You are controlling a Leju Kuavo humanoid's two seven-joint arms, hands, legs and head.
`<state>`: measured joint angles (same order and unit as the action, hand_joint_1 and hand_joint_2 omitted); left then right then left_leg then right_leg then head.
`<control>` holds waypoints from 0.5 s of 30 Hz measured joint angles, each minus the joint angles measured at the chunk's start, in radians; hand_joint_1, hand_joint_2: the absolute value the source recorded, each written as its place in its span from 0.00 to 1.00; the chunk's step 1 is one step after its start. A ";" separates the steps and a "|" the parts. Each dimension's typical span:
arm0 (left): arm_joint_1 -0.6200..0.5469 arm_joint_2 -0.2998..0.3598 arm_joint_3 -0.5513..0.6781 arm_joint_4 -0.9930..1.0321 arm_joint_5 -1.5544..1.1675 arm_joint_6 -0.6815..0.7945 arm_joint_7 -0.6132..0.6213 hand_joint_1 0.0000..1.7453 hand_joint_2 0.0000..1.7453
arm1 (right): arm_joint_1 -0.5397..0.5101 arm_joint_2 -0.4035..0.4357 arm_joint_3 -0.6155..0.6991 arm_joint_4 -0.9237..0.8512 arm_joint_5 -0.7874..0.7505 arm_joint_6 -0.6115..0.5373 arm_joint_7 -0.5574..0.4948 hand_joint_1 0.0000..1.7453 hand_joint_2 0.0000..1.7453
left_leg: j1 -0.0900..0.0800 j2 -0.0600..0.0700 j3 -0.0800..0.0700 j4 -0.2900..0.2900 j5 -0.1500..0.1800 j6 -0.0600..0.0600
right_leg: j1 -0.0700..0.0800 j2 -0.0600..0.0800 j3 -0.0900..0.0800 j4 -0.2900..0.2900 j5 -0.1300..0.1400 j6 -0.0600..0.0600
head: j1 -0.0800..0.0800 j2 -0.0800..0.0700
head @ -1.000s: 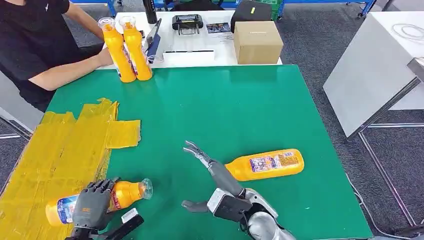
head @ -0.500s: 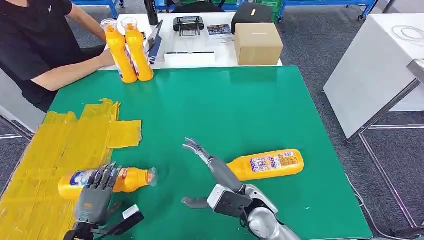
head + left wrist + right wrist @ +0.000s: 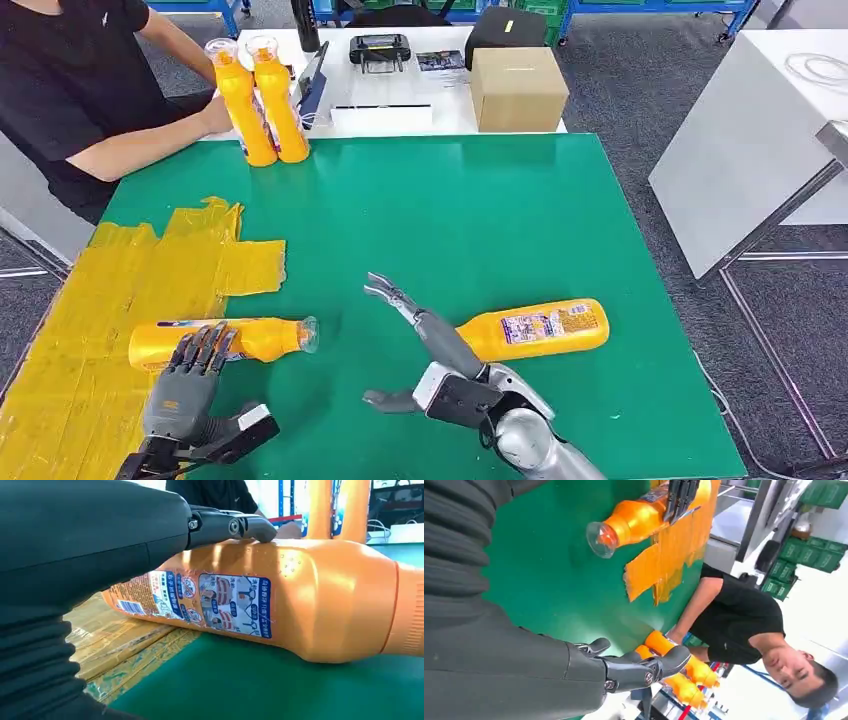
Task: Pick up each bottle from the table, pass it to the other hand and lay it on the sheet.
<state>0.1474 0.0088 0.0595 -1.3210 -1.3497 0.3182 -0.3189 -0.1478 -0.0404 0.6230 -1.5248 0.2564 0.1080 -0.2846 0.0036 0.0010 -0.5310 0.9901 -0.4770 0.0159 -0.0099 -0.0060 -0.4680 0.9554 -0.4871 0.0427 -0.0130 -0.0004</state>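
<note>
Fingers atop bottle, sheet-edge

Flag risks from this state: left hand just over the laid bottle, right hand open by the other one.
1. The laid bottle rests only partly on the yellow sheet, neck over green table; round, it may roll off as the left hand lifts its fingers.
2. The right hand, open, lies against the second bottle; a sweep could push it away rather than grasp it.

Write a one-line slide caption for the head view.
Left hand rests fingers on a bottle lying partly on the yellow sheet; right hand open beside a second bottle.
</note>
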 measured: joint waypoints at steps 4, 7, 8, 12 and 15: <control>-0.001 0.002 0.000 0.002 0.001 0.000 -0.002 0.00 0.00 | 0.000 0.000 0.000 0.005 0.000 0.000 -0.001 0.00 1.00 | 0.000 0.000 0.000 0.000 0.000 0.000 | 0.000 0.000 0.000 0.000 0.000 0.000 | 0.000 0.000; -0.002 0.002 0.001 0.002 0.064 -0.016 -0.037 0.00 0.00 | 0.000 0.000 0.000 0.008 -0.001 0.000 -0.001 0.00 1.00 | 0.000 0.000 0.000 0.000 0.000 0.000 | 0.000 0.000 0.000 0.000 0.000 0.000 | 0.000 0.000; -0.001 0.002 0.002 0.002 0.105 -0.026 -0.061 0.00 0.00 | 0.000 0.000 0.000 0.009 -0.001 0.000 -0.001 0.00 1.00 | 0.000 0.000 0.000 0.000 0.000 0.000 | 0.000 0.000 0.000 0.000 0.000 0.000 | 0.000 0.000; 0.005 -0.007 0.027 -0.032 0.284 -0.095 -0.184 0.00 0.00 | 0.000 0.001 0.002 0.014 -0.001 0.001 -0.003 0.00 1.00 | 0.000 -0.001 0.000 0.000 0.000 0.000 | 0.000 -0.001 0.000 0.000 0.000 0.000 | 0.000 0.000; 0.030 -0.049 0.069 -0.093 0.460 -0.178 -0.302 0.00 0.00 | 0.005 0.003 0.002 0.015 0.006 0.000 -0.010 0.00 1.00 | 0.000 0.000 -0.002 0.000 0.000 0.000 | 0.000 0.000 -0.002 0.000 0.000 0.000 | 0.000 0.000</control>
<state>0.1773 -0.0403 0.1286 -1.4142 -0.8898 0.1406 -0.6208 -0.1426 -0.0378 0.6249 -1.5099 0.2628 0.1083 -0.2949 0.0037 0.0007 -0.5330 0.9903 -0.4767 0.0159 -0.0100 -0.0064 -0.4702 0.9554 -0.4871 0.0427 -0.0126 -0.0004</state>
